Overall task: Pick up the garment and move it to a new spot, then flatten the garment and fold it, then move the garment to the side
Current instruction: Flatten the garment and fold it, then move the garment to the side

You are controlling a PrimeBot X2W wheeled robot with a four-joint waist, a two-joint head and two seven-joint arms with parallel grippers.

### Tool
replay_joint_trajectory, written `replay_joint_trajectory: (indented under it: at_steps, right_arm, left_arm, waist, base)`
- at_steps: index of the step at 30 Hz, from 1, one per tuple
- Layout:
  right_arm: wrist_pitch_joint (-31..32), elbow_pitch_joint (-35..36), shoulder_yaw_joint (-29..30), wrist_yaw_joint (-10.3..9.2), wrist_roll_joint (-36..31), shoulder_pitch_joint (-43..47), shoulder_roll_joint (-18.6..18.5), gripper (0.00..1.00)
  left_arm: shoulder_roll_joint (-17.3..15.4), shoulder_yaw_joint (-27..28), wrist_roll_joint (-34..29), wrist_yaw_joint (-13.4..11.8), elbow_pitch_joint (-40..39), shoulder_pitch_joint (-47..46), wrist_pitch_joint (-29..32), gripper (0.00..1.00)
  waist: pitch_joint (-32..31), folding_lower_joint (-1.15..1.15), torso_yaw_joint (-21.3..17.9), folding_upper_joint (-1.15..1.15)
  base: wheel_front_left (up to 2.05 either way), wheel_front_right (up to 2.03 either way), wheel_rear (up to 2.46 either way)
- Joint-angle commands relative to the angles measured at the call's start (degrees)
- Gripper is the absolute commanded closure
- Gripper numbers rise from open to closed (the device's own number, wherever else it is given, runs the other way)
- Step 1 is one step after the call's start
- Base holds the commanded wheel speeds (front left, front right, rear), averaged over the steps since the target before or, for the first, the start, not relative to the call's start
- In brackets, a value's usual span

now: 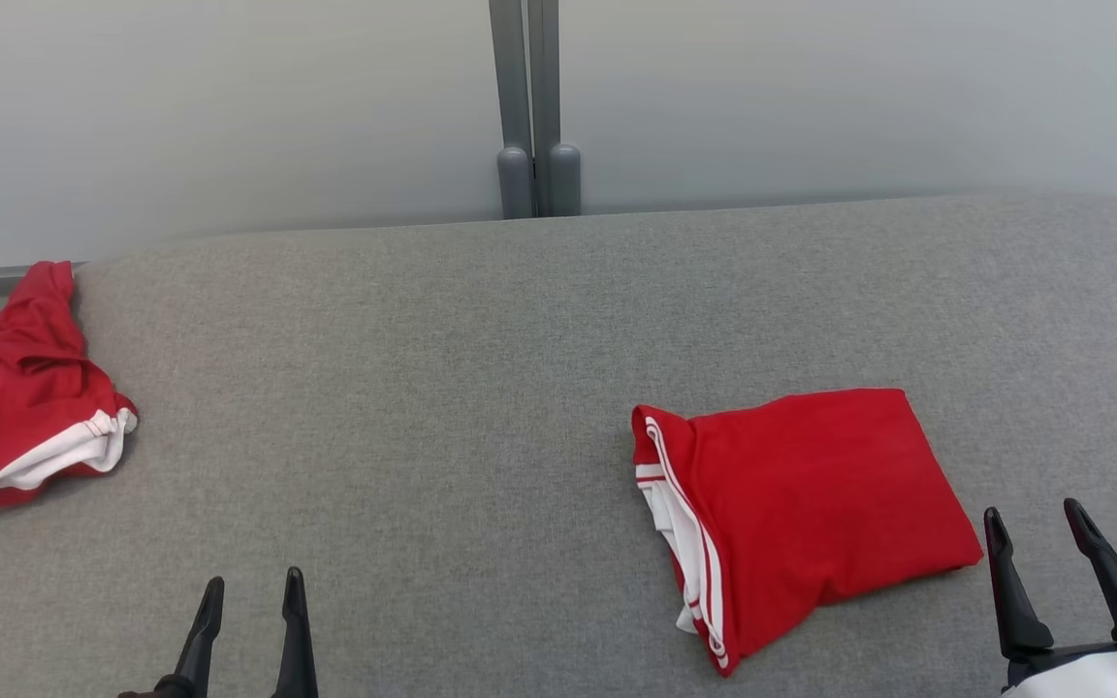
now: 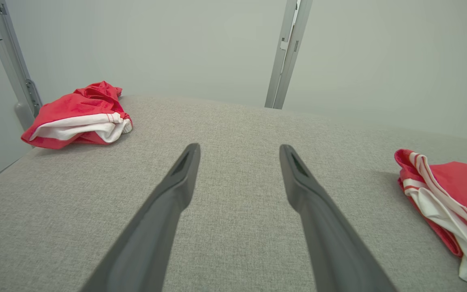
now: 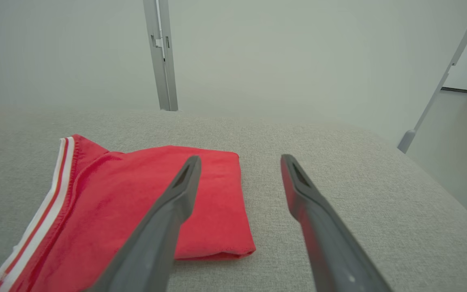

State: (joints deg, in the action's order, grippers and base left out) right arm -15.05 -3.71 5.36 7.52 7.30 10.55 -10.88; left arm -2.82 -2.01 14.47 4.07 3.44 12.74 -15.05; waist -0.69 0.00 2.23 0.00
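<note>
Nearest: left gripper (image 1: 254, 577) and right gripper (image 1: 1033, 507), both spread wide, empty. Folded red garment (image 1: 811, 494) flat on grey surface (image 1: 471, 388), near right gripper. Judged folded already; next likely calls for pinching near edge, sliding aside.

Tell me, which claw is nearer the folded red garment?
Right. The right gripper is beside the folded red garment, at its right corner; the left gripper, far to its left.

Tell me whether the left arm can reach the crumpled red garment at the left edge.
Probably yes: the open left tool has only bare grey surface between it and the crumpled garment.
</note>
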Motion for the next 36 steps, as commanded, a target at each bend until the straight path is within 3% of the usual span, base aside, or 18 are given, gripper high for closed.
replay_joint_trajectory:
  at_steps: [1,10,26,29,31,36]
  right_arm:
    - [-0.15,0.49,0.64,-0.07,-0.29,0.52,0.48,0.0]
    - [-0.16,1.18,0.3,-0.06,0.02,-0.69,0.92,0.0]
    - [-0.16,1.3,0.66,-0.06,1.75,-3.37,0.78,0.0]
    - [-0.16,-2.56,0.33,-0.06,3.45,-6.13,-1.27,0.0]
    - [0.23,-9.03,-1.51,-0.06,5.0,-8.72,-3.19,0.0]
    - [11.03,-21.52,-9.4,-0.06,9.49,-18.53,-8.24,0.0]
  left_arm:
    - [-0.14,0.46,-0.31,0.48,0.08,0.84,-0.15,0.0]
    - [-0.15,0.66,-0.81,2.4,0.88,0.79,-0.16,0.0]
    - [-0.15,-0.29,-0.74,2.95,0.84,-0.57,-0.16,0.0]
    - [-0.15,-0.62,-0.46,2.98,0.54,-1.23,-0.15,0.0]
    - [-0.15,-1.03,-0.17,3.02,0.42,-1.76,-0.15,0.0]
    - [-0.15,-2.05,-0.24,3.1,1.0,-2.81,-0.16,0.0]
  waist:
    - [0.05,0.0,-0.19,0.0]
    - [0.36,0.0,-0.81,0.0]
    - [1.47,0.0,0.53,0.0]
    - [2.52,0.0,0.73,0.0]
    - [3.26,0.0,1.02,0.0]
    - [5.25,0.0,2.14,0.0]
  base:
    - [0.0,0.0,0.0]
    - [0.0,0.0,0.0]
    - [0.0,0.0,0.0]
    - [0.0,0.0,0.0]
    - [0.0,0.0,0.0]
    - [0.0,0.0,0.0]
